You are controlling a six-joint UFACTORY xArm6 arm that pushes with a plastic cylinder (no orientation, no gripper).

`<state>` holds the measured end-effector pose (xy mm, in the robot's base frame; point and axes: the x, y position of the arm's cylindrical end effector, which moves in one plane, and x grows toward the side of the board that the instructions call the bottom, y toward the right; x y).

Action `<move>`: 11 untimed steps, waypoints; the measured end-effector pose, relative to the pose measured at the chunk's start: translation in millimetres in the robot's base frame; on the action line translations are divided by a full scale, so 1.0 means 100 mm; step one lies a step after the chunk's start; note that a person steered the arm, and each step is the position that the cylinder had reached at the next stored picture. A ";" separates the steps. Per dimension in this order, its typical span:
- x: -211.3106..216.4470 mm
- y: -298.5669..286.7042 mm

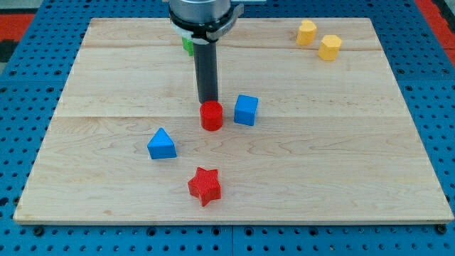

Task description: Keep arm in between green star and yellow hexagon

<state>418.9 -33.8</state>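
My tip (208, 102) just behind red cylinder (211, 115), green block (188, 45) mostly hidden by arm, shape unclear

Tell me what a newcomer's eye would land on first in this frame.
Probably the dark rod coming down from the view's top centre, my tip right behind the red cylinder, with the blue cube beside it. Next, the red star near the bottom and two yellow blocks at top right; a green block peeks out behind the rod.

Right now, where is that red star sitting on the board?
The red star lies near the view's bottom, just left of centre, below the red cylinder and to the lower right of the blue triangle.
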 end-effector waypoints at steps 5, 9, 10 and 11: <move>0.63 0.00; 0.31 0.11; 0.21 -0.05; -0.30 0.07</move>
